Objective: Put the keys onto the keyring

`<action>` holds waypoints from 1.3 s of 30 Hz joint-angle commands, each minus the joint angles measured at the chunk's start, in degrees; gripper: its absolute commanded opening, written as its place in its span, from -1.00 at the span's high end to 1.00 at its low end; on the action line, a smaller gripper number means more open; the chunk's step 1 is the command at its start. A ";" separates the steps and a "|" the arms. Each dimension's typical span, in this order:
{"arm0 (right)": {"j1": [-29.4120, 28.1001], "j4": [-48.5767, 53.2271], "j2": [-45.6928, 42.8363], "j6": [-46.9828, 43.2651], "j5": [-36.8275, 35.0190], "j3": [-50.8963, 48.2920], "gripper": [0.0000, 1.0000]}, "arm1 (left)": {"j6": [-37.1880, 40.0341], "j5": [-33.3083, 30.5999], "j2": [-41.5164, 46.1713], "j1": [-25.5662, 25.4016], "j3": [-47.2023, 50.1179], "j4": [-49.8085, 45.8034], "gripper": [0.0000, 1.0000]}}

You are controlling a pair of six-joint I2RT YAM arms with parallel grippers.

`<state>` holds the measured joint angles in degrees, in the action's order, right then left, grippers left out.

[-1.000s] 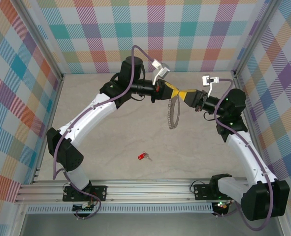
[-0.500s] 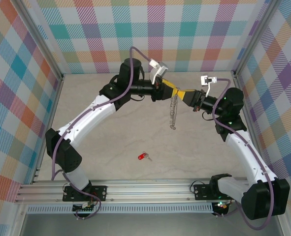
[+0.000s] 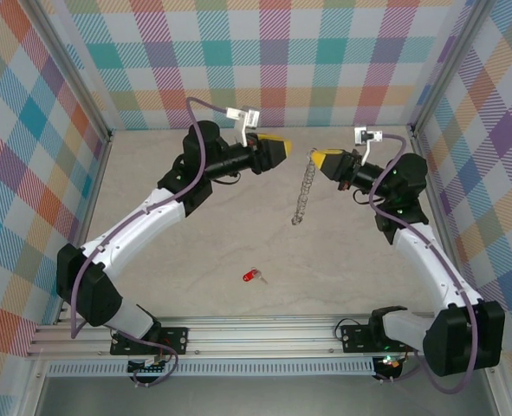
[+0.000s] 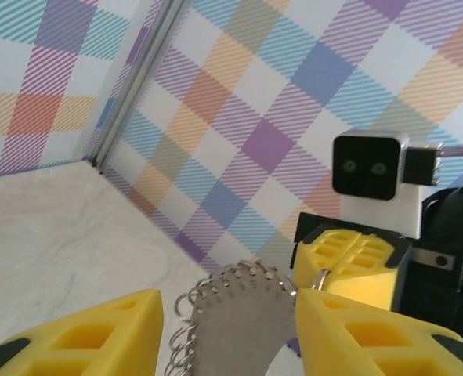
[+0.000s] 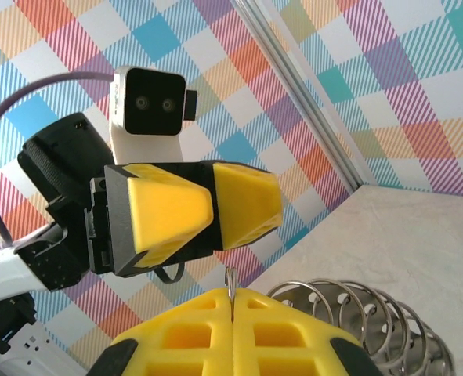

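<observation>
Plaid walls (image 3: 325, 52) close in the table (image 3: 195, 251) on three sides. The right gripper (image 3: 316, 157) is clamped on the top of the keyring (image 3: 304, 192), which hangs below it. The left gripper (image 3: 287, 148), jaws apart, is just beside the keyring and clear of it. The key (image 3: 252, 276) lies well apart, nearer the bases, on open table.
</observation>
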<state>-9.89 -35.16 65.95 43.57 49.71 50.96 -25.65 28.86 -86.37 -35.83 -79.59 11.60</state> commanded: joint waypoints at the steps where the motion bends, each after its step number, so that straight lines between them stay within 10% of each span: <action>1: -0.09 -11.24 0.21 2.35 -2.36 1.90 1.00 | -6.59 0.99 1.25 0.06 1.58 10.63 0.11; 39: -2.94 -22.14 4.97 9.07 -8.80 3.44 1.00 | -12.34 7.97 -7.59 -3.41 -6.10 20.65 0.40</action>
<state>-12.45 -53.12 70.85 51.90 41.34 52.56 -38.15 36.40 -93.17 -38.39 -83.55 30.39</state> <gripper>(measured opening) 0.050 0.301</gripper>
